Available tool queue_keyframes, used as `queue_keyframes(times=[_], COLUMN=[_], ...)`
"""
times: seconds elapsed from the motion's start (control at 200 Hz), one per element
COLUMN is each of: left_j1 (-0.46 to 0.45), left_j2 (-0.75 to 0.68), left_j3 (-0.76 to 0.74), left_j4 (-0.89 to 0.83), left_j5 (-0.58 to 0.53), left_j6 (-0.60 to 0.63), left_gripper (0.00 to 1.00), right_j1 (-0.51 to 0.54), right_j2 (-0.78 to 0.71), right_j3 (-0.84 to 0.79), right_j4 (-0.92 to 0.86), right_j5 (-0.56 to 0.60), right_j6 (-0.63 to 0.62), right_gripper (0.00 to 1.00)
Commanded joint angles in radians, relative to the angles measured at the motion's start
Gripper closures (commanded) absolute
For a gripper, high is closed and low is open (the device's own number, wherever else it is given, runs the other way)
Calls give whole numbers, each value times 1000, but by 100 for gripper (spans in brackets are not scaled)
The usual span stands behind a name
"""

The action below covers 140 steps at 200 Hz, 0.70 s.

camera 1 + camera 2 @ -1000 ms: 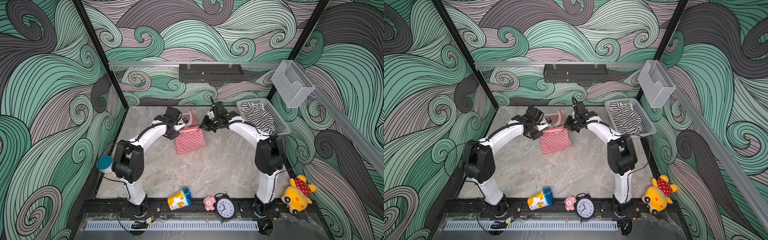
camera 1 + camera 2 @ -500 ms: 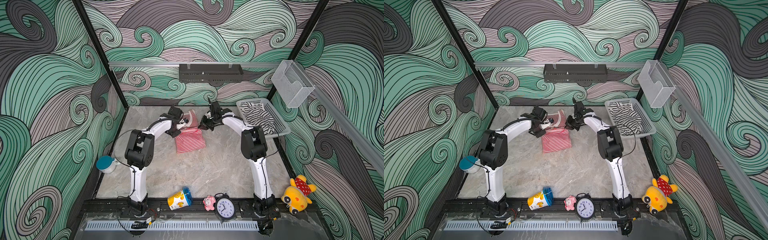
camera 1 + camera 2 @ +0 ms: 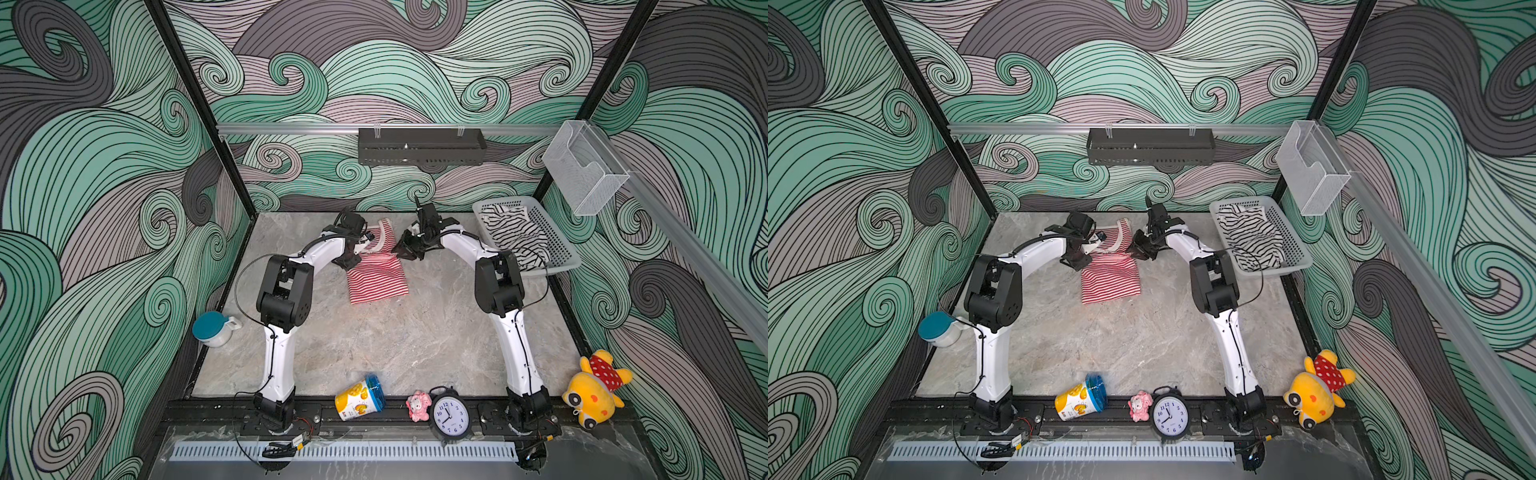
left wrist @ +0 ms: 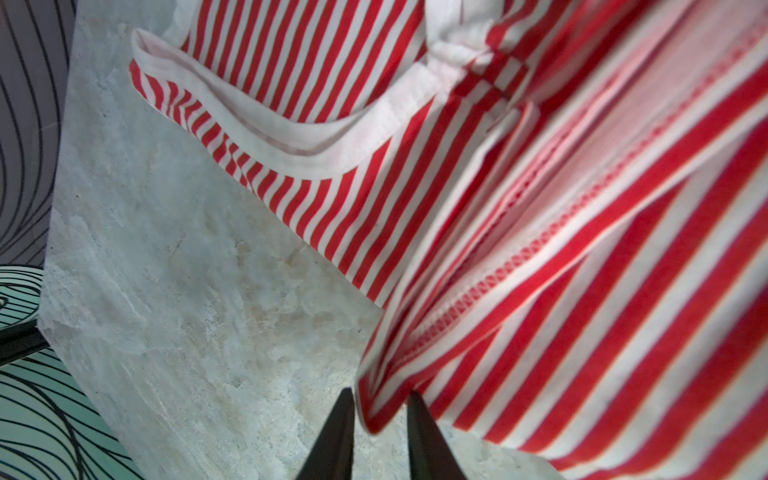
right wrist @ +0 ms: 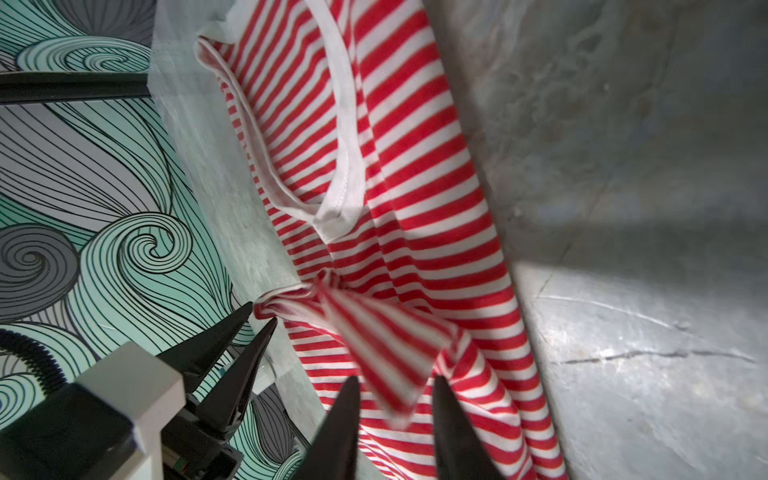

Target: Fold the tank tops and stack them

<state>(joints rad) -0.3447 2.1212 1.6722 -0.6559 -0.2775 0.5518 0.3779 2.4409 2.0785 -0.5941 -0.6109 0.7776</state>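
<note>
Near the back of the worktop (image 3: 395, 340), between the two arms: red-and-white tank top (image 3: 376, 280), lying flat and doubled over on itself. Stitched hem edge across its middle, cream-trimmed straps toward the back wall; placed alike in both top views.

Left hand (image 4: 380, 399): low at the top's left edge, fingers spread a little, a corner of the upper layer between the tips. Also visible from the right wrist, tips at that same corner.

Right hand (image 5: 395, 380): low at the opposite edge, fingers spread somewhat wider, a blurred flap of the striped cloth between them. Cloth touching the fingers or not, at either hand: impossible to tell.

Well apart, at the worktop's back right: black-and-white tank top (image 3: 515, 237), bunched up inside a grey perforated basket (image 3: 561, 266).
</note>
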Motion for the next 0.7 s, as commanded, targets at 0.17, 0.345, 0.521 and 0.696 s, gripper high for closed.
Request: queue_keyframes(times=[0.17,0.345,0.521,0.696], left_j1=[10,2,-32,-41], left_j2=[-186,-283,-308,-211], left_j3=[-108,-185,-264,-230], left_j4=[101,-6,-31,-65], left_j5=[-16,151,286,310], left_j6=[-112,-137,-130,-167], left_gripper=[69,70,71,73], right_j1=[-2,40,110,126], right_j2=[-232,-346,-375,-326], right_j3=[-286,-442,-507,-542], right_j4=[277,270,240,300], right_j5=[-6,23,66,77], right_j6=[37,16,-20,10], right_gripper=[54,59,73,87])
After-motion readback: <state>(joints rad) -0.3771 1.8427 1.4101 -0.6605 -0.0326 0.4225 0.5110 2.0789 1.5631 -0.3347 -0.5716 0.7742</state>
